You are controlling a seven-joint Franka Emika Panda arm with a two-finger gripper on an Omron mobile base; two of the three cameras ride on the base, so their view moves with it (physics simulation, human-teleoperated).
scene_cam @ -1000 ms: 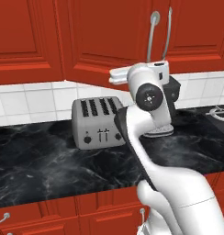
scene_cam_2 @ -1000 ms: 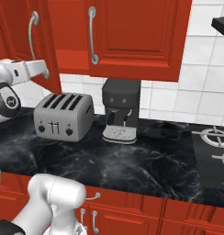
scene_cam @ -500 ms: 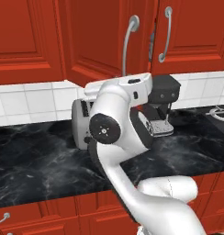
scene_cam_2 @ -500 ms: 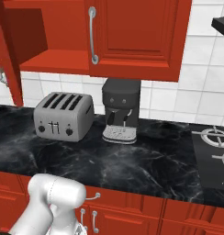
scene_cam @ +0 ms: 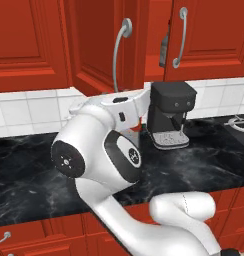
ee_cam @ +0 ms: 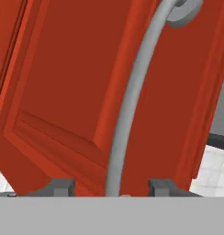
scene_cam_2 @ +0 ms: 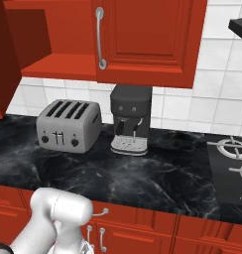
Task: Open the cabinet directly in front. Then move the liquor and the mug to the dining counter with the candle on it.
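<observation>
The red wall cabinet [scene_cam_2: 143,39] hangs ahead with its left door [scene_cam: 94,45] swung wide open and its right door [scene_cam: 209,35] closed. My gripper [ee_cam: 111,187] is open, and the left door's curved silver handle [ee_cam: 132,101] runs up between the two finger tips [ee_cam: 63,186] without being pinched. From the left base, my hand sits just under that handle [scene_cam: 118,55]. A brownish-grey sliver, the liquor [scene_cam: 164,50], peeks out of the gap beside the closed door. The red shelf [scene_cam_2: 58,64] looks bare where it shows. The mug, the dining counter and the candle are out of view.
On the black marble wall counter [scene_cam_2: 143,178] stand a silver toaster [scene_cam_2: 68,126] and a black coffee machine [scene_cam_2: 130,119]. A stove burner [scene_cam_2: 232,149] lies at the right. Red base cabinets with drawers [scene_cam_2: 143,228] run below, and my arm's white elbow [scene_cam: 94,155] bulks low in front.
The left door has swung from partly open to wide open. My arm has come down and leftward with it, and the jaws have spread off the handle.
</observation>
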